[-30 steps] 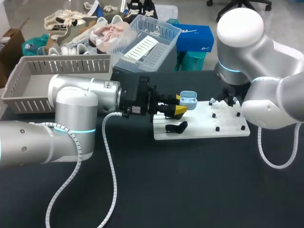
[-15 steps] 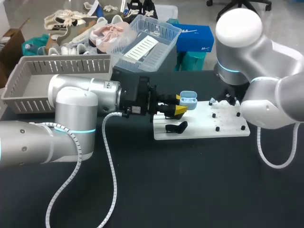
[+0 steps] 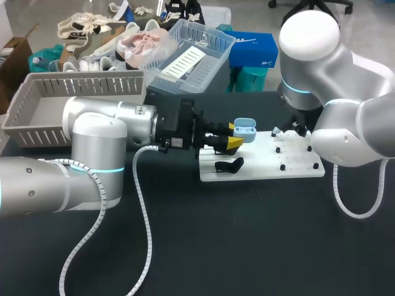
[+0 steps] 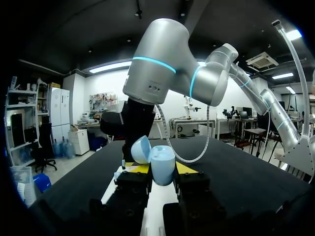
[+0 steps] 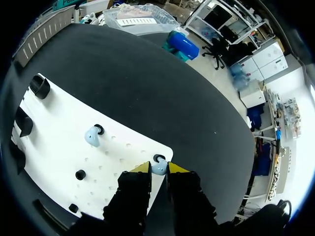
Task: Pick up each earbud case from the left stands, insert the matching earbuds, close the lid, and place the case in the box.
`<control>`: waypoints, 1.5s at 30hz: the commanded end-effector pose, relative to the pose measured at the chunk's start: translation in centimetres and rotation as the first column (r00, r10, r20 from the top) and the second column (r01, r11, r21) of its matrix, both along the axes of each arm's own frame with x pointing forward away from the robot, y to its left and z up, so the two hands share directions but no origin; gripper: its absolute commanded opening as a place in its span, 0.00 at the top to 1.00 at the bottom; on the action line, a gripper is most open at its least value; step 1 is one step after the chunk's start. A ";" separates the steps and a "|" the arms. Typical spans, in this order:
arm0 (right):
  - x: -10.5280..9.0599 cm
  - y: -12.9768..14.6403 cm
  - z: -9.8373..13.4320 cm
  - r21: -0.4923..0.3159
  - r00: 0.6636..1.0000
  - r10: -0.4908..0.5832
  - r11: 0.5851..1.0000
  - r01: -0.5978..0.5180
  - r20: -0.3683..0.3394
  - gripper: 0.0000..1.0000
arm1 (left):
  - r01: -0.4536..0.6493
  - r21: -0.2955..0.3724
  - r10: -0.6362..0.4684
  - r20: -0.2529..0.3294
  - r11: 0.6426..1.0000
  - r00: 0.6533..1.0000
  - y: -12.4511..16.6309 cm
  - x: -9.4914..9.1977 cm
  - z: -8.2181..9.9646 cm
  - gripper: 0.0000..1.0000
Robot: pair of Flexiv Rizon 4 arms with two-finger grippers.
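Your left fingers (image 4: 140, 168) clamp the open case (image 4: 162, 166) by its base above the board (image 5: 59, 130), your right fingers (image 5: 142, 168) pinch an earbud (image 5: 158, 169) at its corner; judge both light, hard, slick, so grip squarely, not hard.

The case (image 4: 161, 164) is seen as smooth pale-blue plastic with a soft sheen, as is the earbud (image 5: 158, 169). The board (image 3: 265, 168) is matt white plastic. The table (image 3: 247, 246) is surfaced in matt black.
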State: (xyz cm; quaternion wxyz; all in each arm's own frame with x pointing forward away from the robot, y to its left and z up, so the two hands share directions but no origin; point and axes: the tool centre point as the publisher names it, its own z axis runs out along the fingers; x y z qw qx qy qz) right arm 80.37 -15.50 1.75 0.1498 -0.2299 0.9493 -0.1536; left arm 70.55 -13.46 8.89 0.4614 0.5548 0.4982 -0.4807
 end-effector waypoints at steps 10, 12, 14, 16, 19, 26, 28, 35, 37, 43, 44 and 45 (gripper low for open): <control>-0.6 0.0 1.2 0.017 1.000 0.003 1.000 -0.003 0.014 1.00 | -0.002 -0.001 0.002 0.001 1.000 1.000 0.0 -0.1 0.0 1.00; -0.9 0.1 1.7 0.025 1.000 0.002 1.000 -0.003 0.023 1.00 | -0.002 -0.001 0.002 0.001 1.000 1.000 0.0 -0.1 0.0 1.00; -1.1 0.2 2.2 0.036 1.000 0.001 0.999 -0.002 0.030 1.00 | -0.002 -0.001 0.002 0.001 1.000 1.000 0.0 -0.1 0.0 1.00; -1.6 0.3 2.8 0.052 0.999 0.001 0.999 -0.003 0.045 1.00 | -0.002 -0.001 0.002 0.001 1.000 1.000 0.0 -0.1 0.0 1.00; -2.4 0.5 4.2 0.071 0.998 0.002 0.997 -0.006 0.068 1.00 | -0.002 -0.001 0.002 0.001 1.000 1.000 0.0 -0.1 0.0 1.00; -5.7 1.7 9.5 0.199 0.989 0.005 0.979 -0.035 0.150 1.00 | -0.002 -0.001 0.002 0.001 1.000 1.000 0.0 -0.1 0.0 1.00; -6.4 1.9 10.4 0.217 0.986 0.012 0.975 -0.048 0.164 1.00 | -0.002 -0.001 0.002 0.001 1.000 1.000 0.0 -0.1 0.0 1.00; -9.9 3.9 14.5 0.295 0.978 0.076 0.946 -0.132 0.194 1.00 | -0.002 -0.001 0.002 0.001 1.000 1.000 0.0 -0.1 0.0 1.00; -10.8 4.5 15.7 0.326 0.972 0.101 0.930 -0.168 0.212 1.00 | -0.002 -0.001 0.002 0.001 1.000 1.000 0.0 -0.1 0.0 1.00; -13.5 6.6 18.3 0.414 0.961 0.160 0.877 -0.243 0.225 1.00 | -0.002 -0.001 0.002 0.001 1.000 1.000 0.0 -0.1 0.0 1.00; -13.8 6.9 18.5 0.426 0.959 0.170 0.868 -0.254 0.225 1.00 | -0.002 -0.001 0.002 0.001 1.000 1.000 0.0 -0.1 0.0 1.00; -14.0 7.2 18.6 0.432 0.958 0.177 0.863 -0.261 0.226 1.00 | -0.002 -0.001 0.002 0.001 1.000 1.000 0.0 -0.1 0.0 1.00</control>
